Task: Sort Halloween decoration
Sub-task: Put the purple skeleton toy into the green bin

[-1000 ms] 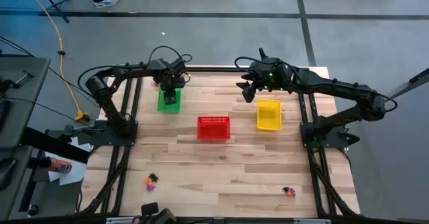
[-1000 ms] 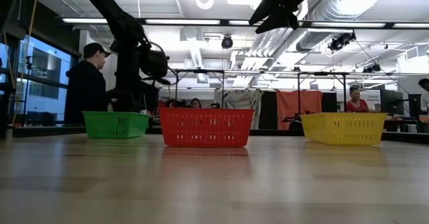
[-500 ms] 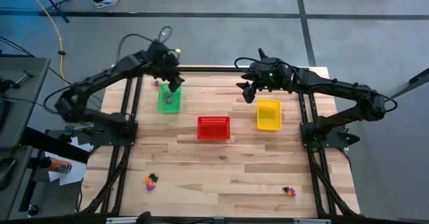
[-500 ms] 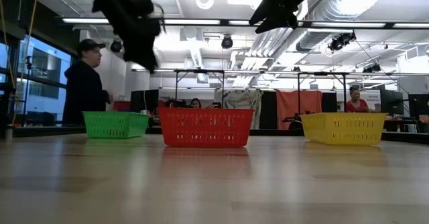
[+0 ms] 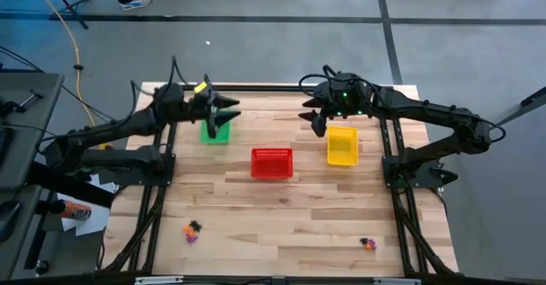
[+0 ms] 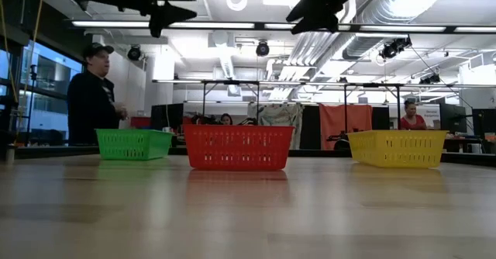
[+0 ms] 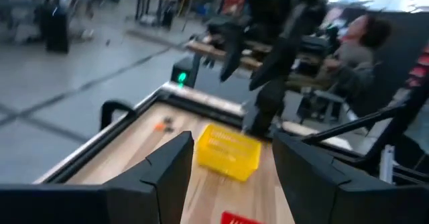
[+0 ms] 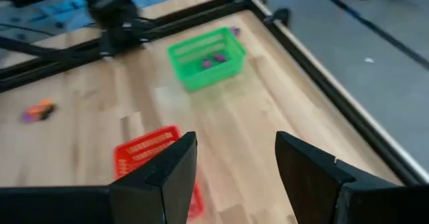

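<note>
Right now, the tiny Halloween trinkets sit in several spots. A little purple and orange bunch (image 5: 192,229) lies on the near left of the pale wooden table (image 5: 281,208). Another little purple and orange bunch (image 5: 368,243) lies on the near right. Some purple bits (image 8: 211,61) are already inside the green plastic mesh basket (image 5: 215,131) at the far left. I think the next job is to go and fetch one of the near bunches.

The left claw (image 5: 229,110) hangs high above the green basket, open and holding nothing. The right claw (image 5: 314,117) hangs high just left of the yellow plastic mesh basket (image 5: 342,145), also open and empty. The red plastic mesh basket (image 5: 271,163) stands between the other two.

To do it well, each claw should probably go to the bunch on its own side. It should come straight down over one trinket, with a finger on each side, and close gently. The trinkets touch each other, so it may grab two colours at once.
</note>
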Robot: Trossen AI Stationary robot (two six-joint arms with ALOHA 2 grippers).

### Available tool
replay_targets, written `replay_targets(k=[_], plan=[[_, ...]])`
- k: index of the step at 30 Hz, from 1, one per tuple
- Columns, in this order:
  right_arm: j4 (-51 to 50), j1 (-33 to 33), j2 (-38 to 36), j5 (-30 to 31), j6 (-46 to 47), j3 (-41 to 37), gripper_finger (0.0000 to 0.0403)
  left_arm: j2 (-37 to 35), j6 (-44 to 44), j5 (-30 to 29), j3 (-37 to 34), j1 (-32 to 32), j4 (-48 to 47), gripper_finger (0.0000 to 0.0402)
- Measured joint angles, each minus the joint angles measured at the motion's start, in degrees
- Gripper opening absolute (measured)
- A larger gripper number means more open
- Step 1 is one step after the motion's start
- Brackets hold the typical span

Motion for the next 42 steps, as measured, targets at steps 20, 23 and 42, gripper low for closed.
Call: replay_targets(k=[20, 23, 42], plan=[[5.5, 0.0, 0.0, -5.1, 0.3, 0.0, 0.0197, -0.2, 7.4, -2.3, -2.9, -5.9, 6.0, 0.0195], [2.8, 0.0, 0.0, -5.8, 2.3, 0.0, 0.0197, -0.2, 7.3, -4.3, -2.9, -5.9, 5.8, 0.0195], [-32.4, 34.8, 1.4, -7.6, 43.1, 0.0, 0.0197, -0.2, 7.3, -8.4, -2.8, -5.8, 5.7, 0.0195]])
